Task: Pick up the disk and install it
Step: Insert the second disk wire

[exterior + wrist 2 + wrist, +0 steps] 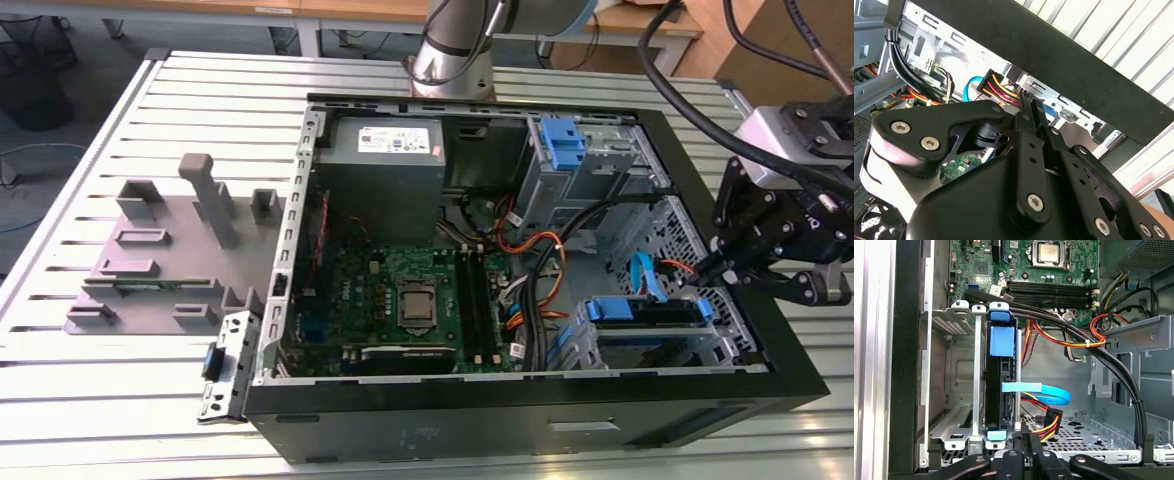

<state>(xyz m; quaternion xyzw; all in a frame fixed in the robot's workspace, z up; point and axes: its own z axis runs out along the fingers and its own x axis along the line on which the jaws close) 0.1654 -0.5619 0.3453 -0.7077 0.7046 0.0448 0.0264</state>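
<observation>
The disk (649, 311) sits in the drive bay at the near corner of the open computer case (534, 395), on the exterior view's right, with its blue carrier frame showing. In the first wrist view the disk (1000, 385) stands edge-on between the bay's metal rails, blue tabs at both ends. My gripper (714, 268) hovers over the case's wall just beside that bay, apart from the disk. Its black fingers (1034, 452) are closed on a power plug's wires, and the gripper (1029, 107) looks shut in the second wrist view too.
A blue data cable (1049, 392) hangs loose beside the bay, and a red-yellow-black power plug (1051, 420) is held there by its wires. Black cable bundles (1114, 375) cross above. Farther in lie the motherboard (400, 300), the power-supply box (387, 150) and a blue bracket (563, 140). A grey fixture (174, 250) stands outside the case.
</observation>
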